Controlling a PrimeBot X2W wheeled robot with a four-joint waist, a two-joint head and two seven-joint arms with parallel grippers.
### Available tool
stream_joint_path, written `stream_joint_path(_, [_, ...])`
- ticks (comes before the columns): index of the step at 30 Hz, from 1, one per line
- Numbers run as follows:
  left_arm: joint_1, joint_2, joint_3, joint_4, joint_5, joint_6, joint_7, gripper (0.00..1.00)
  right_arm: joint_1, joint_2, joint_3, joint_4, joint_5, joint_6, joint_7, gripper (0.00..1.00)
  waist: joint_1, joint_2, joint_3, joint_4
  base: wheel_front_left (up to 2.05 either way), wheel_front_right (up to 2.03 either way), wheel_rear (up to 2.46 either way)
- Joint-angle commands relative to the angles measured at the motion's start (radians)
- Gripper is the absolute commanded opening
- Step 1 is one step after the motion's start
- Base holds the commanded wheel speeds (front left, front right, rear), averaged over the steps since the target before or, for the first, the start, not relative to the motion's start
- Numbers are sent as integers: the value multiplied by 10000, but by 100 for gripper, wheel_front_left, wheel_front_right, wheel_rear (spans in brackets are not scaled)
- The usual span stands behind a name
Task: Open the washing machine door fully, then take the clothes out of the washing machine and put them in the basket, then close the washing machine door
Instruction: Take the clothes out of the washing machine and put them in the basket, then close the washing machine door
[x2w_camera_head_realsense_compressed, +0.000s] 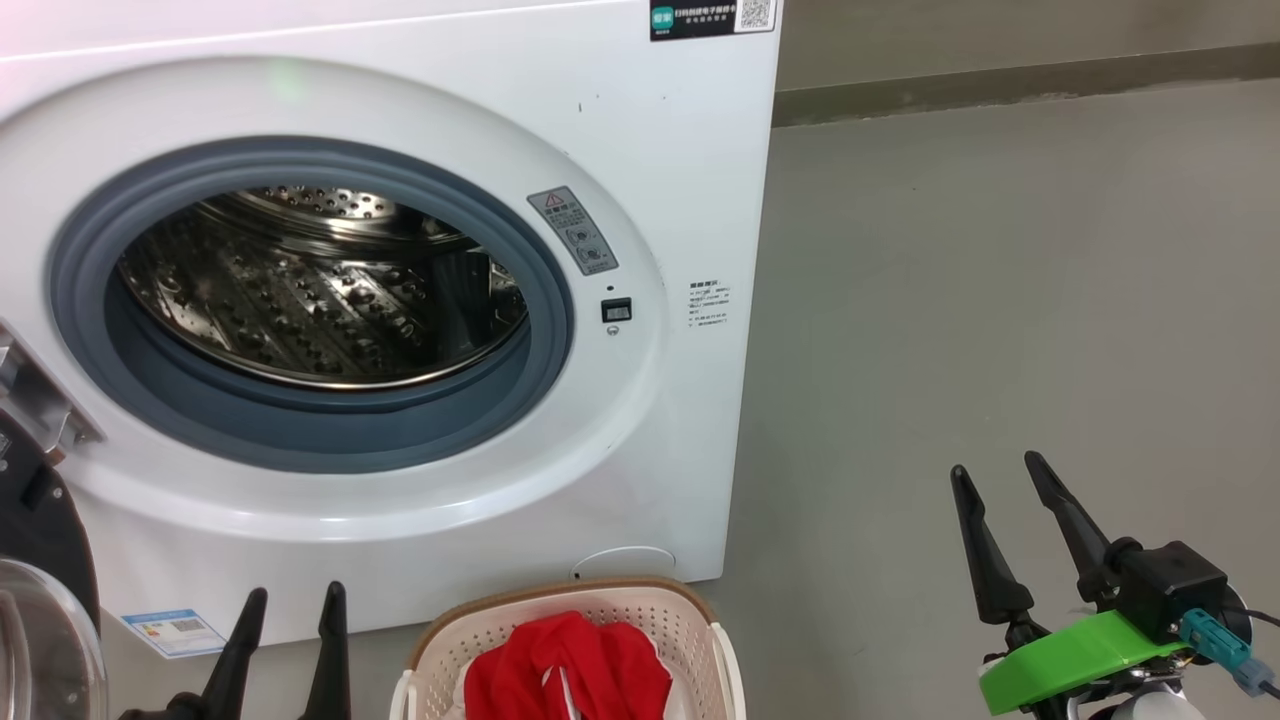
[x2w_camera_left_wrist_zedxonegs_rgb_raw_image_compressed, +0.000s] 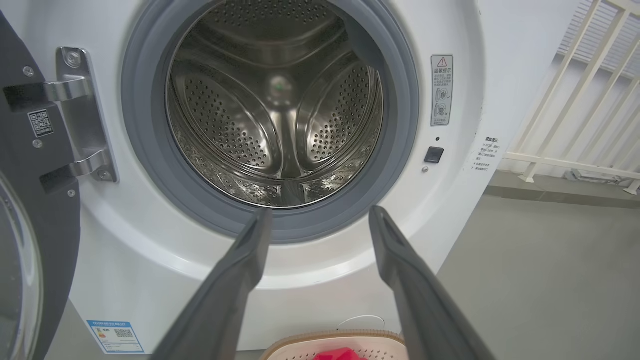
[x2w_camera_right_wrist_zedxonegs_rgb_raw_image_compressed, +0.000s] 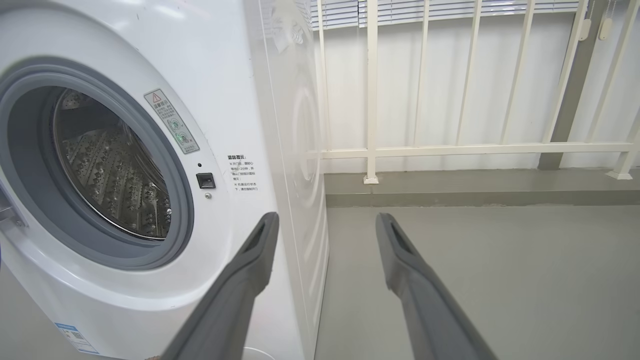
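While the door (x2w_camera_head_realsense_compressed: 45, 530) stands open, we see red clothes (x2w_camera_head_realsense_compressed: 570, 670) in the basket (x2w_camera_head_realsense_compressed: 690, 620) before the washer (x2w_camera_head_realsense_compressed: 690, 200). Our left gripper (x2w_camera_head_realsense_compressed: 297, 590) and right gripper (x2w_camera_head_realsense_compressed: 995, 463) gape, empty.

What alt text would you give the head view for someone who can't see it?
A white washing machine stands with its door swung open to the left and its steel drum empty, while red clothes lie in a cream basket on the floor before it. The robot's left pincer and right pincer hang open and empty at the bottom corners.
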Motion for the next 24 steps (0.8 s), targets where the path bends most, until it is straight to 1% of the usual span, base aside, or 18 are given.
stream_joint_path(1, [-89, 85, 372, -379, 141, -14, -120, 100, -93, -131, 233, -346, 22, 33, -63, 100, 0, -1, -19, -7, 0, 0, 0])
stream_joint_path(18, [44, 80, 410, -476, 387, -38, -120, 100, 36, -130, 242, -449, -41, 33, -63, 100, 0, -1, -29, -7, 0, 0, 0])
stream_joint_path(24, [29, 39, 470, -545, 542, 24, -120, 100, 98, -122, 154, -403, -68, 33, -63, 100, 0, -1, -27, 8, -16, 16, 0])
